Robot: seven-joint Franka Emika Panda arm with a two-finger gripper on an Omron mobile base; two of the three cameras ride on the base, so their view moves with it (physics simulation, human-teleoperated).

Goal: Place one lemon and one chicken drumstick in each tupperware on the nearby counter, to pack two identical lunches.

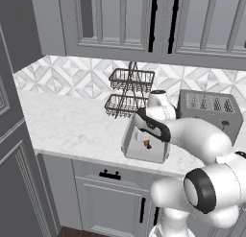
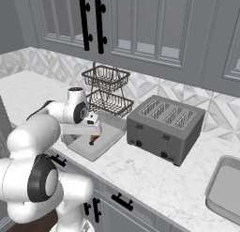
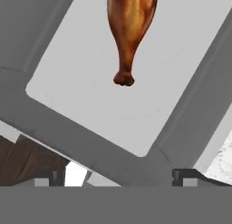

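Left base view: the arm reaches out over the counter (image 1: 67, 121), and the gripper (image 1: 144, 137) hangs right above the grey tupperware (image 1: 130, 144) that sits near the counter's front edge. You can just spot a bit of brown-orange inside the tub, that's the drumstick (image 1: 147, 144). Behind the tub there's a two-tier wire basket (image 1: 129, 92), and a brushed-metal toaster (image 1: 209, 110) to the tub's right. The counter is white marble-look with faint veins, and the tub is a matte, shallow rectangle with rounded corners.

Right base view: same deal from the other side. The tub (image 2: 105, 144) sits left of the toaster (image 2: 165, 125) with the wire basket (image 2: 107, 90) behind it, and the drumstick (image 2: 93, 140) lies on the tub floor under the hand. A second grey tub (image 2: 224, 189) sits well off past the toaster, at the picture's right edge.

Hand view: the fingertips (image 3: 45, 174) stand wide apart with nothing between them, so the gripper is released. The drumstick (image 3: 130, 23) lies flat on the tub floor (image 3: 90, 96), straight ahead of the fingers, with its long axis pointing roughly back at the hand and the knobby bone end nearest. The skin is glossy and roasted brown, fat at the far end and tapering down. I'd say this piece is dropped off. I can't spot a lemon in this tub, though the arm covers part of it.
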